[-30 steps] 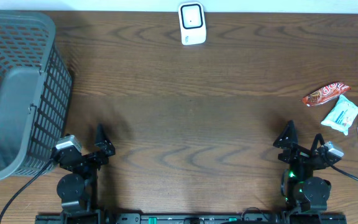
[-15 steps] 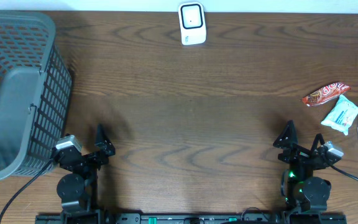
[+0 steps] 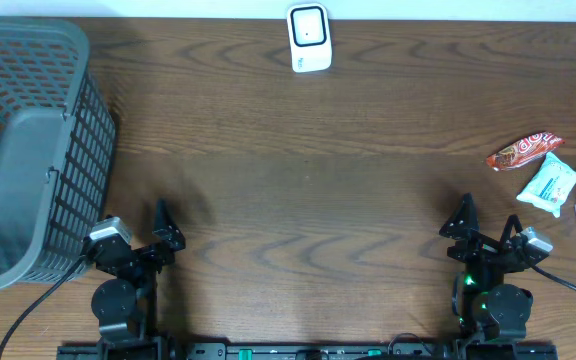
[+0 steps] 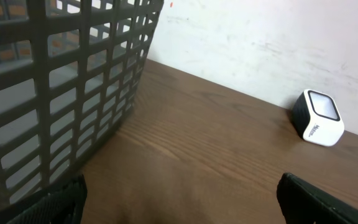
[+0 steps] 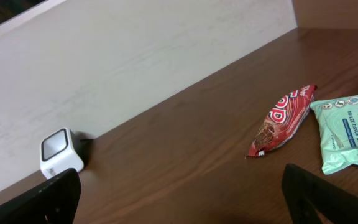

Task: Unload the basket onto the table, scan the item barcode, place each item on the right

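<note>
"Where were the items?"
"By the table's [image 3: 308,180] right edge: a red snack [image 3: 524,150], with a tissue pack [image 3: 549,185] just beside it."
"And the scanner [image 3: 309,38]?"
"Middle of the far edge, well apart from them."
"The arms?"
"Left gripper [image 4: 179,200] and right gripper [image 5: 182,186] sat at the near edge, jaws wide apart, empty. A basket [image 3: 28,150] stood far left."

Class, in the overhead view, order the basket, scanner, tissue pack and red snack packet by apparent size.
1. basket
2. scanner and tissue pack, too alike to rank
3. red snack packet, the slimmest
</note>
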Robot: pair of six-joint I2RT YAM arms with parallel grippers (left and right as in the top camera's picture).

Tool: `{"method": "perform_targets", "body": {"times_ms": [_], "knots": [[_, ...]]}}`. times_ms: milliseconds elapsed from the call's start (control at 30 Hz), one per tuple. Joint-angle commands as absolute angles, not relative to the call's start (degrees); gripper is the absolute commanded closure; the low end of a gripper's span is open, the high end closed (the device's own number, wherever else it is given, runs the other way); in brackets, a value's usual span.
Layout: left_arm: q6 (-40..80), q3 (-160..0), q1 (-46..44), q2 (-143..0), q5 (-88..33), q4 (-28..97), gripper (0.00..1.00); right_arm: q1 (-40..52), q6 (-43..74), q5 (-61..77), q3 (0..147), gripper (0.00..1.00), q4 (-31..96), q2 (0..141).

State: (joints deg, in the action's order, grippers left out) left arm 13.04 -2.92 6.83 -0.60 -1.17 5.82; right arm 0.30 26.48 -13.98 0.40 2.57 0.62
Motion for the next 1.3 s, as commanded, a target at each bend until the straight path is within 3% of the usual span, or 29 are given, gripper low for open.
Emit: {"method": "perform_targets", "body": {"times_ms": [0, 167, 1267], "knots": [[12.05, -1.93, 5.23, -0.12, -0.64, 7.68, 0.02, 0.75, 25.63, -14.7, 0.32, 0.01, 2.79, 0.32], [12.05, -1.93, -0.58, -0.12, -0.67, 7.64, 0.02, 0.75, 25.63, -14.7, 0.32, 0.01, 2.79, 0.32], [12.05, -1.93, 1.04, -0.1, -0.67, 7.64, 0.02, 0.75, 25.63, -14.7, 0.32, 0.01, 2.79, 0.34]]}}
